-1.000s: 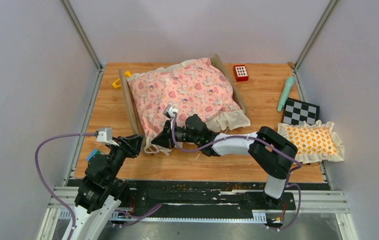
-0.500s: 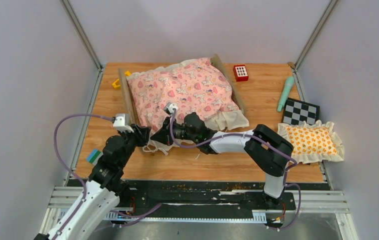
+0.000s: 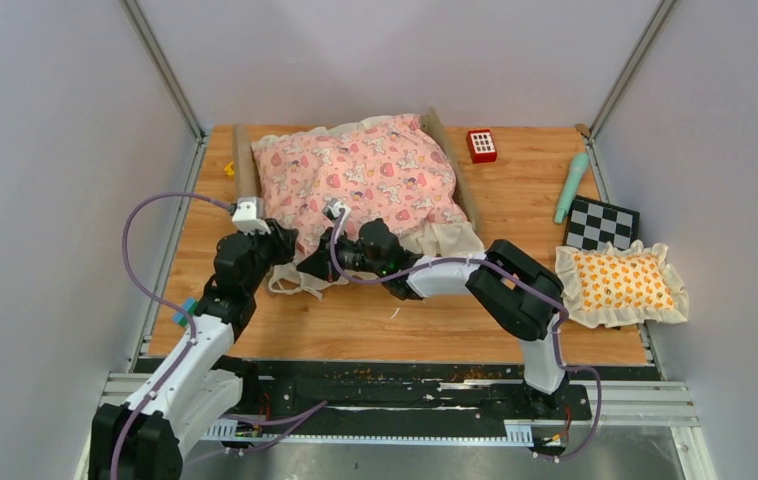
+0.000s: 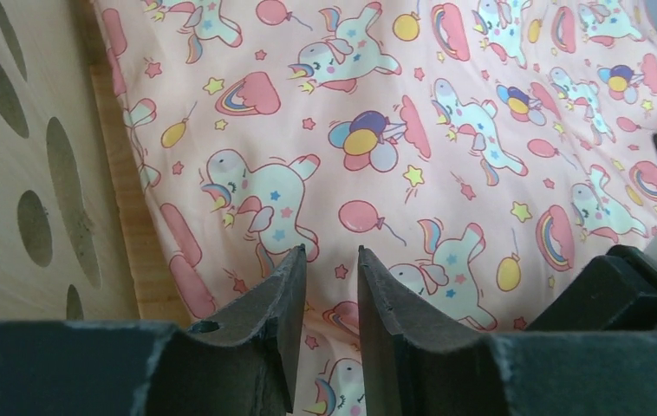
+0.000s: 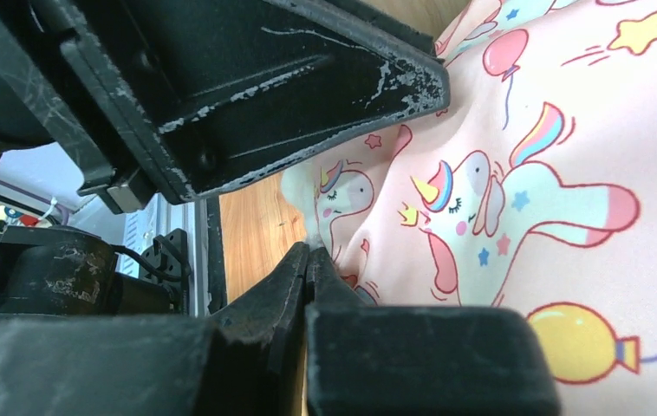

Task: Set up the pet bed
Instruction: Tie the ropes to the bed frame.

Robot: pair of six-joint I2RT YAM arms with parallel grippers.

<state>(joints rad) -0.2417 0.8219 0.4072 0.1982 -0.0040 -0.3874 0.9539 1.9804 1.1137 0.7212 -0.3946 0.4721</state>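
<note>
– Wooden table (image 3: 515,200), grey walls on three sides. Where does the pet bed (image 3: 355,200) sit?

– Toward the far-left corner, slightly askew to the table's edges. The pink unicorn-print quilt (image 4: 446,130) is heaped over it and spills past the near end.

– And the arms?

– Both reach to the quilt's near-left corner. The left gripper (image 4: 332,329) hovers just over the print beside the headboard (image 4: 4,199), its fingers a narrow gap apart with nothing between them. The right gripper (image 5: 308,269) has its fingers pressed together at the quilt's edge. Whether a fold is nipped between them cannot be told.

– How will the quilt handle?

– Judging by the puff and the folds, it is light, soft and floppy. It will likely sag and bunch from a single pinch, so two holds well apart along one edge should spread it better. The cream ruffle (image 3: 450,240) or the hem is the place to take hold. It is thin enough for narrow jaws, and a pull there moves the quilt rather than whatever lies under it.

– Slippery?

– Probably not; cloth like that tends to drag on wood and on itself. The frame looks light too, so a hard pull may slide the whole bed across the table.

– Anything fragile?

– Hardly. The likelier trouble is a finger snagging the ruffle or catching in the headboard's cutouts.

– And the frilled orange pillow (image 3: 623,282)?

– It lies at the right edge, well apart from the bed, just beside a checkerboard card (image 3: 602,222).
</note>
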